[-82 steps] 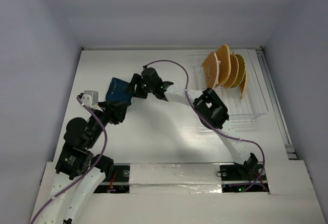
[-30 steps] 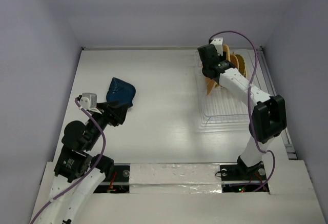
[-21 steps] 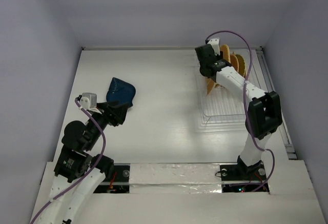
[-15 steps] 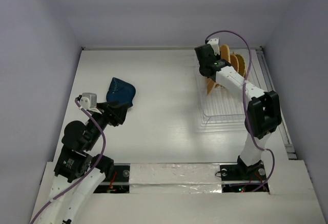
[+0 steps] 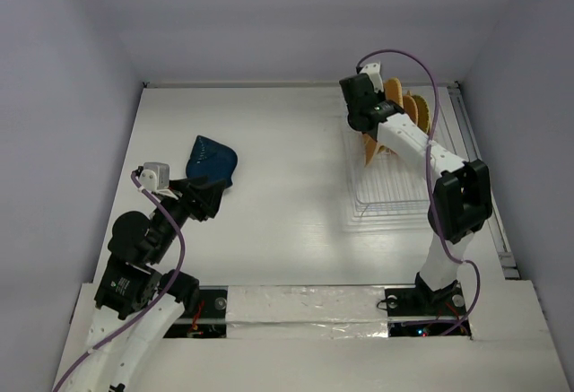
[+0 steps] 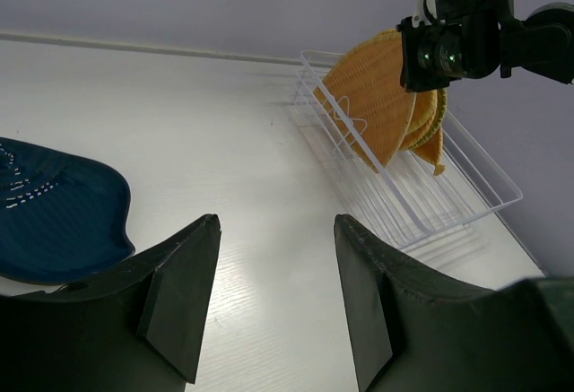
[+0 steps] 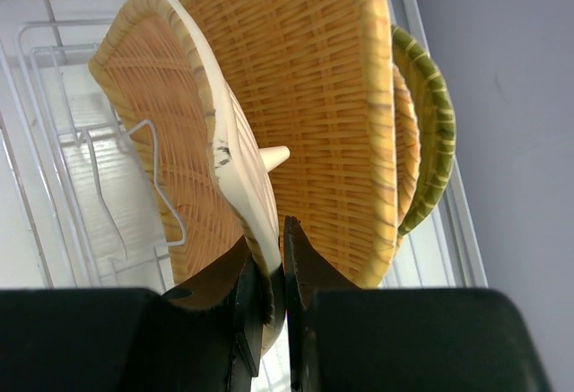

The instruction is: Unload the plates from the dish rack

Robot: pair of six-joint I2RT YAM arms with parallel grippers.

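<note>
- The white tabletop is the largest thing here. Its middle is broad and bare, and walls close it in at 9, 12 and 3 o'clock.
- The clear wire-grid dish rack sits toward 2 o'clock, with its long side along the 3 o'clock edge. Its near half holds no plates.
- The plates in the rack stand on edge at its far end, propped by the upright wires, so I come at their rims from above.
- The large orange woven-look plate stands second in the row. A yellow-green plate is tucked behind it, past a smaller orange one.
- The front orange woven-look plate leans away from its neighbour, which leaves a gap at the rim. A thin wire divider crosses its face, so I judge straight up to be the clean way out, then toward 9 o'clock.
- The dark blue textured plate lies flat on the tabletop near 9 o'clock, outside the rack.
- My right gripper is clenched on the front plate's rim, one finger on each face.
- My left gripper is released and holds nothing. It sits just beside the blue plate's near edge.
</note>
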